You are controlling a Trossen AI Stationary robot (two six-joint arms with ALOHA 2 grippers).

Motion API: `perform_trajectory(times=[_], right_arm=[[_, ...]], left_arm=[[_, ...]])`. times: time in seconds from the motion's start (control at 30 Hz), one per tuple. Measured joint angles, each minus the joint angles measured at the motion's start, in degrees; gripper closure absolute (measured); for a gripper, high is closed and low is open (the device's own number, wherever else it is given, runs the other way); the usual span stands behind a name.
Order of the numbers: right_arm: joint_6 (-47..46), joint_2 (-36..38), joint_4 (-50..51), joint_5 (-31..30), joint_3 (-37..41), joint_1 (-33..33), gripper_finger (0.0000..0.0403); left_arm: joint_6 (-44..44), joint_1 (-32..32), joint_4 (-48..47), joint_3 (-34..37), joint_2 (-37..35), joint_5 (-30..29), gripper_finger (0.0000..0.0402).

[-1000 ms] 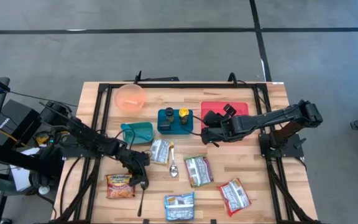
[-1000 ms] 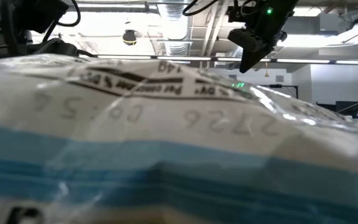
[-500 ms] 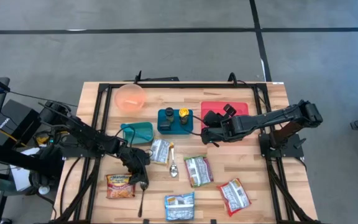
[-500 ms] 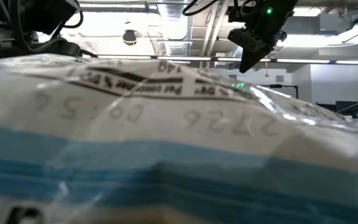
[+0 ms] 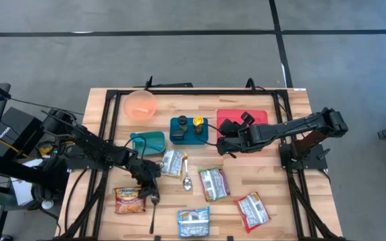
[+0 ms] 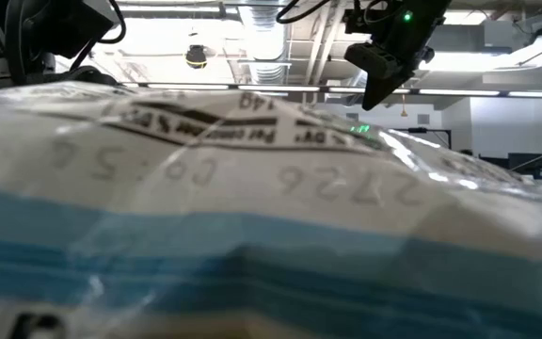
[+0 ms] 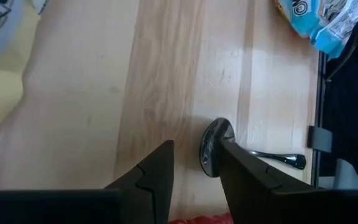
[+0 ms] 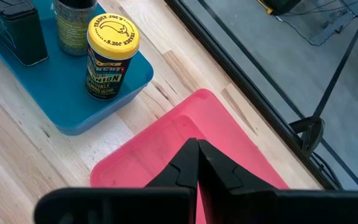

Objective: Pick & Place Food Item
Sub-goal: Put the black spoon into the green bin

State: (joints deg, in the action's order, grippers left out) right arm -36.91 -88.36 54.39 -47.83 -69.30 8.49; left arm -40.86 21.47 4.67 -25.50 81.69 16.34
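Left to right: the left gripper (image 5: 151, 185) was seen low over the worktop (image 5: 280, 194), jaws part open at the bowl end of a metal spoon (image 7: 215, 149); a firm grip could not be confirmed. The spoon's long axis ran toward the worktop's front edge. An orange noodle packet (image 5: 130, 199) lay just beside that gripper, a silver pouch (image 5: 173, 163) near its other side. A green-label packet (image 5: 214, 183) was between the arms, a blue packet (image 5: 194, 221) at the front edge. The left arm was judged nearer to most packets. The right gripper (image 5: 222, 147) was closed, empty, over the red tray (image 8: 229, 155).
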Motion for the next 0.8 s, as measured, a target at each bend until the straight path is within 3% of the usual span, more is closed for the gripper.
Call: perform_trajectory(times=[0.27, 0.43, 0.8], right_arm=[[-0.12, 0.00, -0.09, 0.00, -0.01, 0.11, 0.0403], [-0.11, 0.00, -0.13, 0.00, -0.02, 0.11, 0.0403], [-0.11, -0.02, -0.09, 0.00, -0.02, 0.11, 0.0403]], left_arm=[[-0.09, 0.30, 2.59, 0.00, 2.91, -0.44, 0.0284], [-0.10, 0.31, 6.84, -0.26, 6.77, 2.20, 0.0284], [-0.09, 1.13, 7.14, -0.15, 6.48, 2.88, 0.0284]])
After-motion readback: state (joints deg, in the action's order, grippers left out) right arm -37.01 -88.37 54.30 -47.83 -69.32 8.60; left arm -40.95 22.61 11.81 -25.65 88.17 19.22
